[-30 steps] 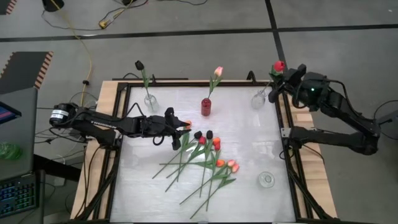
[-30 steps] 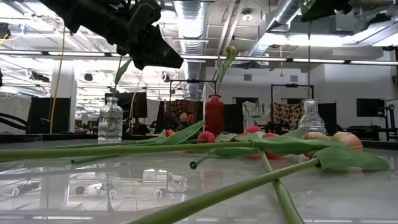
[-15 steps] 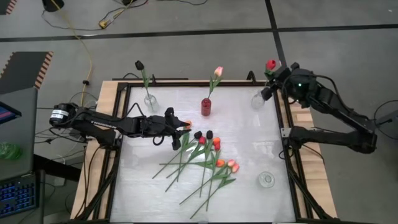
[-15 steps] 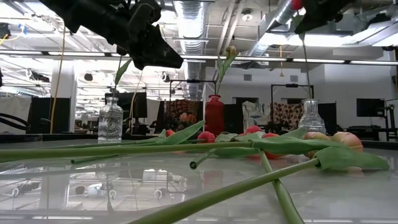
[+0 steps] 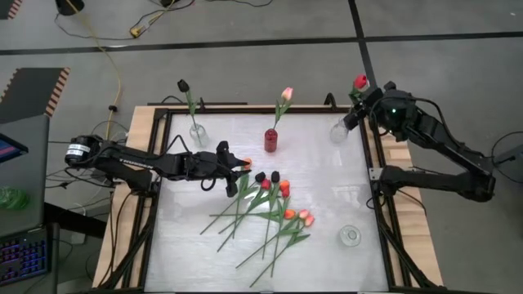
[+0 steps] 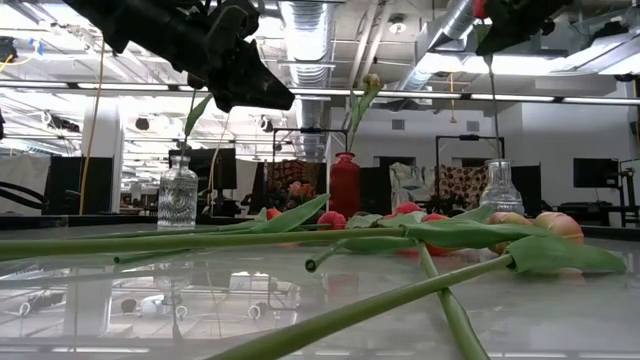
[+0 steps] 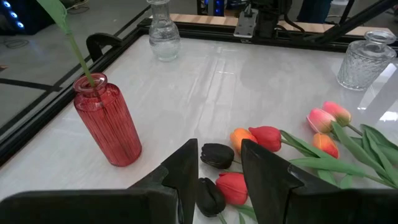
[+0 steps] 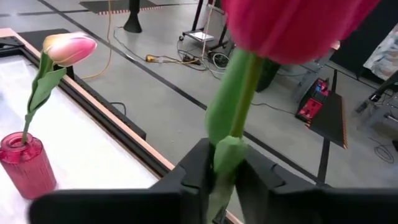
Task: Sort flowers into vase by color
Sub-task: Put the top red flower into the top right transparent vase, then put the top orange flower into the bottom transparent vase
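Right end effector (image 5: 357,110), fingers around a red tulip's (image 5: 360,82) stem above the clear glass vase (image 5: 339,129) at the worktop's (image 5: 319,175) far right, should release only once the stem sits inside the neck; left end effector (image 5: 237,175) hovers parted over loose tulips (image 5: 274,208).

Bench top (image 5: 327,188): smooth, glossy white sheet, mirroring the stems in the low view. Frame (image 5: 160,139): matt black metal rails over pale bare wood edging. Red vase (image 7: 107,121): ribbed translucent glass, glossy. Clear vases (image 7: 163,38): cut-pattern glass, shiny. Tulips (image 7: 266,137): smooth, slightly waxy artificial heads; stems (image 6: 330,318) look like matt green plastic. Gripper fingers (image 7: 186,177): matt black plastic.
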{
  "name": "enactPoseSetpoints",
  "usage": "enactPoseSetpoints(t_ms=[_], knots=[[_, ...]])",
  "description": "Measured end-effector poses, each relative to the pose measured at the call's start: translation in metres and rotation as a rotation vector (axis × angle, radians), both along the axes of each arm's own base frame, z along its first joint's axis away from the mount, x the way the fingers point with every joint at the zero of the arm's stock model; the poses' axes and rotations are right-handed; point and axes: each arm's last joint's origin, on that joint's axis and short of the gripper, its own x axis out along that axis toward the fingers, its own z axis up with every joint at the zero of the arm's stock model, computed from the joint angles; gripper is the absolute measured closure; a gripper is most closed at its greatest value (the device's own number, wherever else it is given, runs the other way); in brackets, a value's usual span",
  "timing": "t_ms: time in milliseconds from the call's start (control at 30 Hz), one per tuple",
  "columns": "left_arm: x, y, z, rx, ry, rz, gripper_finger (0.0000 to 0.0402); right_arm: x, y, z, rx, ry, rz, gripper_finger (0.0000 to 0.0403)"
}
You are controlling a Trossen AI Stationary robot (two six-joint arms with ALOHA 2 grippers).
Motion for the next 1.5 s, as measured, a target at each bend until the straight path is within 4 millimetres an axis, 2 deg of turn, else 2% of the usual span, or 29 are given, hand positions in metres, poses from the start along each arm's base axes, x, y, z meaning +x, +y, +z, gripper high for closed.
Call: enactPoseSetpoints(t_ms=[167,333,733,1133,1500], knots=[[0.0,0.0,0.0,0.0,0.0,0.0,0.0293,-0.003,0.002,-0.008,0.048,0.079,0.0,0.0245],[0.0,0.0,0.0,0.0,0.0,0.0,0.0293,-0.009,0.005,-0.021,0.139,0.205,-0.007,0.0212],[0.0,0.0,0.0,-0.046,-0.012,0.02,0.0293,-0.024,0.014,-0.041,0.308,0.391,-0.042,0.0205],[-0.002,0.0,-0.005,-0.185,0.006,0.084,0.0293,-0.03,0.02,-0.047,0.436,0.386,-0.059,0.0205],[-0.015,0.002,-0.023,-0.371,0.145,0.304,0.0293,-0.026,0.028,-0.051,0.743,0.183,0.073,0.0205]])
